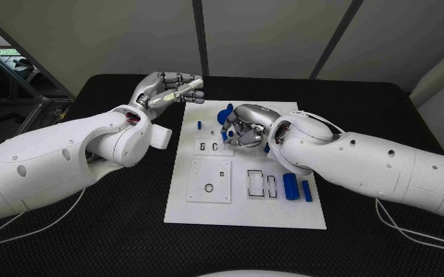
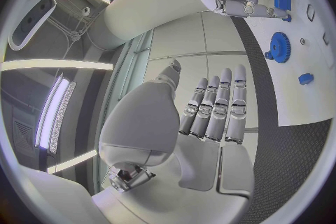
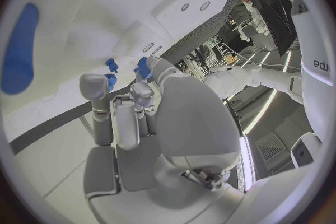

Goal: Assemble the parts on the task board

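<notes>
Hovering left hand [image 1: 171, 92] spread, empty | right hand [image 1: 248, 126] on task board [image 1: 242, 209], grasp unclear | right wrist: blue part [image 3: 143, 67] at fingertips

The desk [image 1: 111, 238] wears a black woven cloth; the task board [image 1: 245, 209] is smooth matt white; the parts [image 1: 290, 185] look plastic.

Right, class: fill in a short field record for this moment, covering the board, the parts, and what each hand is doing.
board: white task board lies flat on the black table
parts: blue gear near the board's far edge; two blue bars near its right edge
left hand: left hand raised beside the board's far left corner, fingers straight, holding nothing
right hand: right hand low over the board's far part, fingers curled among small blue parts; a hold cannot be told
</notes>
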Robot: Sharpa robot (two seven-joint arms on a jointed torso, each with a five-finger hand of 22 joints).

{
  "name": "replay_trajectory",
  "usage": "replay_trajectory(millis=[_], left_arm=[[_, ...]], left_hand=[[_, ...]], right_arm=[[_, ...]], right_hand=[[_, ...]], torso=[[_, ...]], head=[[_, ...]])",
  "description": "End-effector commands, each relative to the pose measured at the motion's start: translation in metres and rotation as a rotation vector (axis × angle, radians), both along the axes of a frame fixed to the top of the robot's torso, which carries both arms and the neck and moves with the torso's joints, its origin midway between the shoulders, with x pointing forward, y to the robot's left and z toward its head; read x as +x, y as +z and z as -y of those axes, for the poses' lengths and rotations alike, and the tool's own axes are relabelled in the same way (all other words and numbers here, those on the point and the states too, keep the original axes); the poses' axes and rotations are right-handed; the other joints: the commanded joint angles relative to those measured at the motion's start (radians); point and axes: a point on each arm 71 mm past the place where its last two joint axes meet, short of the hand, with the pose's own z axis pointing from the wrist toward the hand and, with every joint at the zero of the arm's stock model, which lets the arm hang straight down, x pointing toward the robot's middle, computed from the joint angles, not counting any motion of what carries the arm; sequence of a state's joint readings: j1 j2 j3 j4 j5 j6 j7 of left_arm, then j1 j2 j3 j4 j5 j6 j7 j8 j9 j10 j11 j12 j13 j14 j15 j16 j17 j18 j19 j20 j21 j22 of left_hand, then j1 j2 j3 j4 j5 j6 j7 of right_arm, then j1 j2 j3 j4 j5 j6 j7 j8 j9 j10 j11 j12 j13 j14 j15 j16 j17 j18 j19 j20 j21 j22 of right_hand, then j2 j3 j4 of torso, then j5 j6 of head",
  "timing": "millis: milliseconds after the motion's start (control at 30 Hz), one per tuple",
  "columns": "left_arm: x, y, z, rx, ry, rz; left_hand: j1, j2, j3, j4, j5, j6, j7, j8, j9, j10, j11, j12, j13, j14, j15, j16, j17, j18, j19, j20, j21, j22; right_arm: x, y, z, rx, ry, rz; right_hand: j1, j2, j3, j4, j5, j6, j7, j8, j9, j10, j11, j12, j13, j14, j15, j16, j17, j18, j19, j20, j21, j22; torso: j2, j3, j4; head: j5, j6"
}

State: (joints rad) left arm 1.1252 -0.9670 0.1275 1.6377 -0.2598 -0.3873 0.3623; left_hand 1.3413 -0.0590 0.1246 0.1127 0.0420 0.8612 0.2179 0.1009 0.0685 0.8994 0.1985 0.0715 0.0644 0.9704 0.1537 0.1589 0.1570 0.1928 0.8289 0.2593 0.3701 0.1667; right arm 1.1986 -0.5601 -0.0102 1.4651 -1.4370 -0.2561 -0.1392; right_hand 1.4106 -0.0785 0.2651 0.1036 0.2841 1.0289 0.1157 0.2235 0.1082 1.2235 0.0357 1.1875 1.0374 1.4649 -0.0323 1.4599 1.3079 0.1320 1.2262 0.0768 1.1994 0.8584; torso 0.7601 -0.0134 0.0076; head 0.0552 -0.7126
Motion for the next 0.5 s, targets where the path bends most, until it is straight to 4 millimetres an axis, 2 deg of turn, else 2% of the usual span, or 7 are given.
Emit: replay_trajectory(millis=[33, 100, 167, 500], left_arm=[[0.0008, 0.0010, 0.0000, 0.004, 0.004, 0.010], [0.0012, 0.0009, 0.0002, 0.004, 0.005, 0.010], [0.0014, 0.0008, 0.0001, 0.005, 0.005, 0.010], [0.0020, 0.0004, 0.0003, 0.005, 0.004, 0.009]], left_hand=[[0.003, 0.009, 0.005, -0.002, 0.006, 0.005, 0.013, -0.003, -0.001, -0.003, 0.000, -0.005, 0.001, -0.006, 0.003, -0.005, 0.002, -0.014, -0.008, 0.000, -0.004, -0.002], [0.003, 0.009, 0.006, -0.002, 0.006, 0.006, 0.013, -0.003, -0.001, -0.003, 0.000, -0.005, 0.001, -0.006, 0.003, -0.005, 0.002, -0.014, -0.008, 0.000, -0.005, -0.002], [0.003, 0.009, 0.006, -0.002, 0.006, 0.006, 0.013, -0.003, -0.001, -0.003, 0.000, -0.005, 0.001, -0.006, 0.003, -0.005, 0.002, -0.014, -0.008, 0.000, -0.005, -0.002], [0.003, 0.009, 0.006, -0.002, 0.006, 0.006, 0.013, -0.003, -0.001, -0.003, 0.000, -0.005, 0.001, -0.006, 0.003, -0.005, 0.002, -0.014, -0.008, 0.000, -0.005, -0.002]], right_arm=[[-0.0009, -0.0024, -0.0021, -0.066, 0.007, 0.016], [-0.0014, -0.0034, -0.0031, -0.071, 0.008, 0.017], [-0.0020, -0.0037, -0.0042, -0.073, 0.010, 0.019], [-0.0034, -0.0060, -0.0101, -0.078, 0.020, 0.022]], right_hand=[[-0.005, 0.004, 0.007, 0.002, -0.003, -0.002, 0.005, 0.002, 0.017, -0.006, 0.000, -0.004, -0.002, 0.068, -0.004, 0.003, 0.086, -0.003, -0.002, -0.005, 0.000, -0.002], [-0.005, 0.004, 0.007, 0.002, -0.003, -0.002, 0.005, 0.002, 0.017, -0.006, 0.000, -0.004, -0.002, 0.068, -0.004, 0.003, 0.086, -0.003, -0.002, -0.005, 0.000, -0.002], [-0.005, 0.004, 0.007, 0.002, -0.003, -0.002, 0.005, 0.002, 0.017, -0.006, 0.000, -0.004, -0.002, 0.068, -0.004, 0.003, 0.086, -0.003, -0.002, -0.005, 0.000, -0.002], [-0.006, 0.004, 0.008, 0.002, -0.004, -0.003, 0.005, 0.002, 0.017, -0.007, 0.001, -0.005, -0.003, 0.068, -0.004, 0.002, 0.085, -0.003, -0.003, -0.005, -0.001, -0.004]], torso=[[0.001, 0.0009, -0.0023], [0.000, -0.0007, 0.0002], [0.000, -0.0010, -0.0004], [0.000, -0.0008, 0.0014]], head=[[0.004, -0.005], [0.003, -0.009], [0.003, -0.011], [0.002, -0.013]])
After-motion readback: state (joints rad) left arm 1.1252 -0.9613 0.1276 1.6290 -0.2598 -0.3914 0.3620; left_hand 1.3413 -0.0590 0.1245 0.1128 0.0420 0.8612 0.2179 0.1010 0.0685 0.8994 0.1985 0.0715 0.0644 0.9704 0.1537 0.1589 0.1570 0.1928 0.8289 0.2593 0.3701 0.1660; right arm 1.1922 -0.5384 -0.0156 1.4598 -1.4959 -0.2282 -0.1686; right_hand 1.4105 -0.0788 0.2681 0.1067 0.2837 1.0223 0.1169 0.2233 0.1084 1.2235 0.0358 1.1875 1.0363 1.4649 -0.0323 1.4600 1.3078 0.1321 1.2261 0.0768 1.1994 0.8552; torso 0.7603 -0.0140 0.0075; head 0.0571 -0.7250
